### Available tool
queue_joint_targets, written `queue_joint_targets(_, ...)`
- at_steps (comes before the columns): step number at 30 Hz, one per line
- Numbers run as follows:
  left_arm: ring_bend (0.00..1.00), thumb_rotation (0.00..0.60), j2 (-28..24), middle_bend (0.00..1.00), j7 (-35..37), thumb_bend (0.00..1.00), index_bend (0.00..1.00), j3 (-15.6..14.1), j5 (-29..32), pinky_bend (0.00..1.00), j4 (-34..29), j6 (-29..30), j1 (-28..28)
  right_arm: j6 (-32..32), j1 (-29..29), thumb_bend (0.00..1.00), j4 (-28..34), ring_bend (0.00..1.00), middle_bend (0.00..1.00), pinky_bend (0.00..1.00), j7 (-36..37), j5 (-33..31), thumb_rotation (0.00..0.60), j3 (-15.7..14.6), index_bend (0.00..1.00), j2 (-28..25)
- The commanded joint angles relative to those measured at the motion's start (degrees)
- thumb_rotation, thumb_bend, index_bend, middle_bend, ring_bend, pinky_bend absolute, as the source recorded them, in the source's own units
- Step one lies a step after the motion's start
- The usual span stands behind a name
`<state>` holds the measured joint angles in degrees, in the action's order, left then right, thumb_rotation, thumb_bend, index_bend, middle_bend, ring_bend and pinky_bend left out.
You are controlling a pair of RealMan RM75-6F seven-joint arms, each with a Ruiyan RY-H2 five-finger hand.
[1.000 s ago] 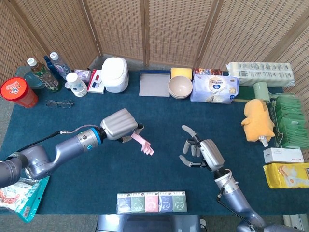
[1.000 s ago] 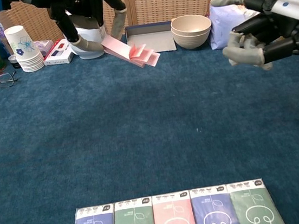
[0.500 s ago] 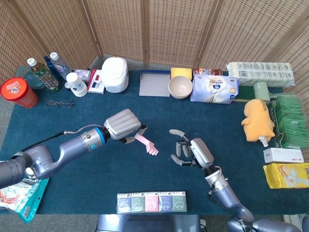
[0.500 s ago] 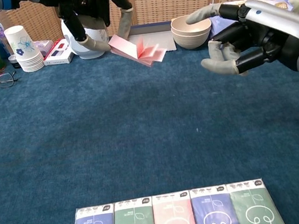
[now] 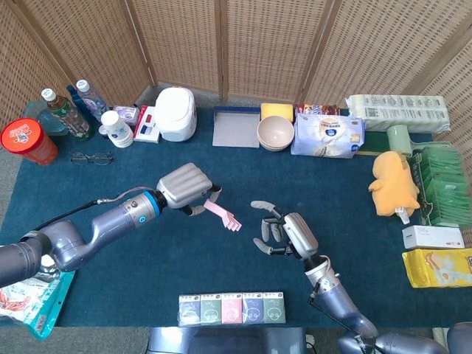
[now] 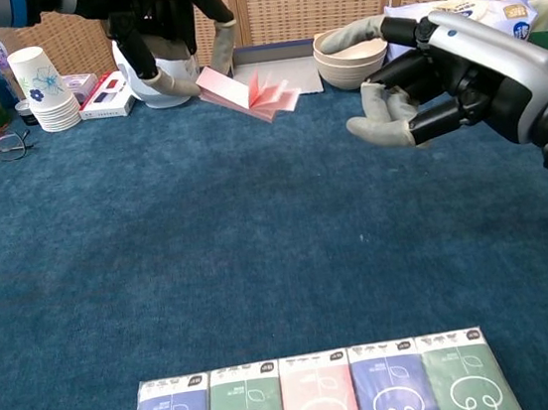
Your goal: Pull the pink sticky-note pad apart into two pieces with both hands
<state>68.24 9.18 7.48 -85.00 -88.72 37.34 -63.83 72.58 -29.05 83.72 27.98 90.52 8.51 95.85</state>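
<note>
A row of small packets (image 5: 232,308) lies at the near edge of the blue cloth (image 5: 147,251), below both hands. Beyond the hands, along the far edge, stand a white rice cooker (image 5: 176,113), a grey tray (image 5: 236,129), stacked bowls (image 5: 275,133) and a bag of tissues (image 5: 327,136). Far left of the left hand are bottles (image 5: 66,112), a red tub (image 5: 26,141), paper cups (image 6: 42,85) and glasses (image 5: 91,158). Well right of the right hand sit a yellow plush toy (image 5: 394,182) and a white box (image 5: 431,237).
</note>
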Motion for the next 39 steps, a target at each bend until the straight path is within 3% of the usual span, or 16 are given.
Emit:
queue_joint_targets(1, 0.99, 0.6, 0.1, 0.93, 0.3, 0.35, 0.69, 0.1, 0.1, 0.95, 0.2, 0.0, 0.0, 0.1, -0.3, 0.32, -0.6, 0.82, 0.75, 0.76, -0.3, -0.1, 0.579, 0.0, 0.23, 0.7)
queue_joint_targets(39, 0.99, 0.6, 0.0, 0.93, 5.4, 0.35, 0.69, 0.4, 0.6, 0.95, -0.7, -0.9, -0.7, 1.6, -4.0, 0.34, -7.0, 0.87, 0.82, 0.76, 0.1, -2.4, 0.6, 3.2, 0.34, 7.7)
